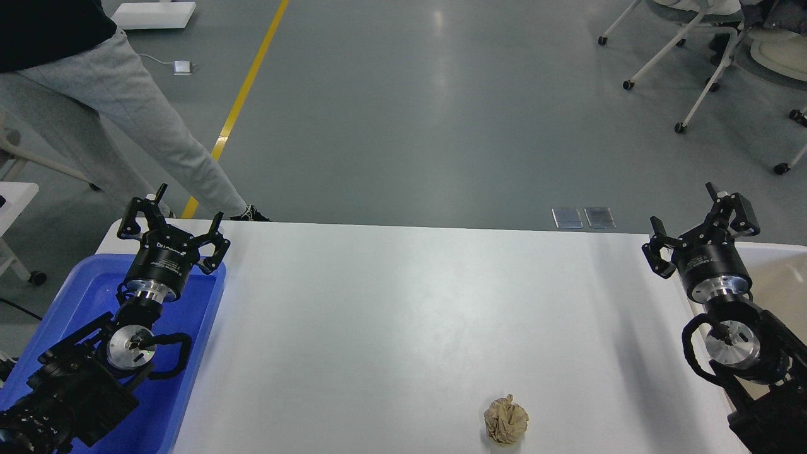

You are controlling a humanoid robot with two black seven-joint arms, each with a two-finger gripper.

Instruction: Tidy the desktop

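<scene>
The glossy white desktop (pixel 403 302) fills the lower part of the head view. A crumpled ball of brown paper (pixel 505 420) lies on it near the front edge, right of centre. My left gripper (pixel 183 211) is open and empty, held above the far end of the blue tray (pixel 195 353) at the left. My right gripper (pixel 693 217) is open and empty, held above the desktop's far right corner, next to the off-white bin (pixel 778 277). Both grippers are far from the paper ball.
A person in grey trousers (pixel 120 113) stands just behind the table's far left corner. Wheeled chairs (pixel 693 57) stand on the grey floor at the far right. A yellow floor line (pixel 246 94) runs back from the left corner.
</scene>
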